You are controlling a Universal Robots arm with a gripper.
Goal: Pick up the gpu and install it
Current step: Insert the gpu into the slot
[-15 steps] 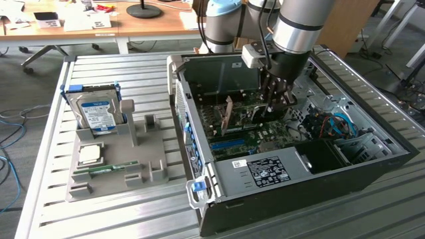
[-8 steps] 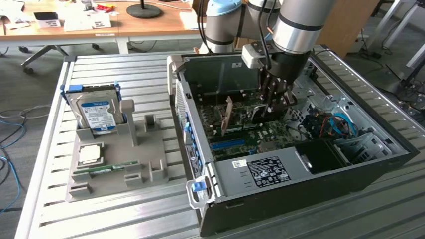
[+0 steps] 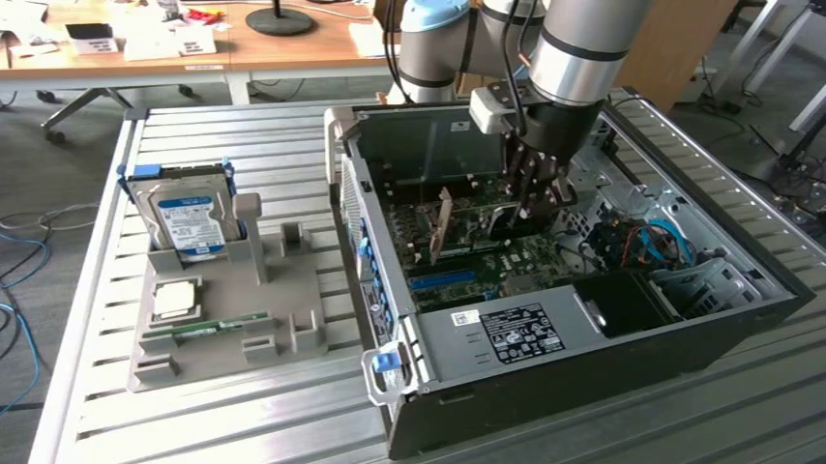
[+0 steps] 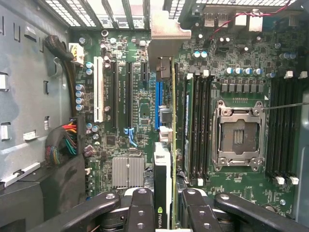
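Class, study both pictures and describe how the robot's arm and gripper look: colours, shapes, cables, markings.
The arm is a thick silver-grey tube with a pale blue joint cap and a black wrist section. A small grey box sits at the wrist, with black cables running along it. The gripper has dark, ridged, linked fingers with round pivot screws.

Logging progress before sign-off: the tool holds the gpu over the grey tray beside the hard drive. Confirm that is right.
Wrong place. The exterior view shows the tool holding the gpu inside the open case, above the motherboard, not over the tray.
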